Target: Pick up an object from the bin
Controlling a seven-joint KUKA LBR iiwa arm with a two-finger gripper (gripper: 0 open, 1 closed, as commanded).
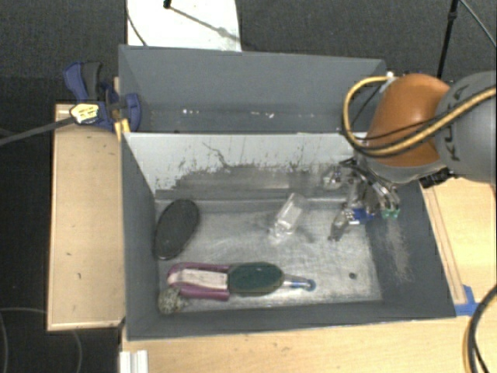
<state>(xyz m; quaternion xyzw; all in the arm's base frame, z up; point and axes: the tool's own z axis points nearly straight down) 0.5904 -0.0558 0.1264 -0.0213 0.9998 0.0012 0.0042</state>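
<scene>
The gripper (pixel 353 214) hangs low in the right rear part of the grey bin (pixel 141 239), close above bare floor near the foot of the back wall. The orange-covered wrist (pixel 408 123) and its looped cables sit above it, because the arm reaches in from that side. From this angle I cannot tell whether it stands open or closed, and nothing shows as held in it. The nearest thing is a small clear plastic piece (pixel 286 217), lying tilted on the floor just to the left of the gripper and apart from it. By nearness it seems the likeliest pick, though that is only a judgement. The other things lie well away, probably having slid to the low edges. A dark grey oval stone (pixel 177 228) rests against the left wall. Along the front wall a dark green oval brush (pixel 255 278) with a blue-tipped handle lies touching a pink and white tool (pixel 198 280), and a small speckled lump (pixel 171 301) sits in the front left corner. The clear piece is light and smooth, so it may skid if touched off-centre. The pick looks not yet made.
</scene>
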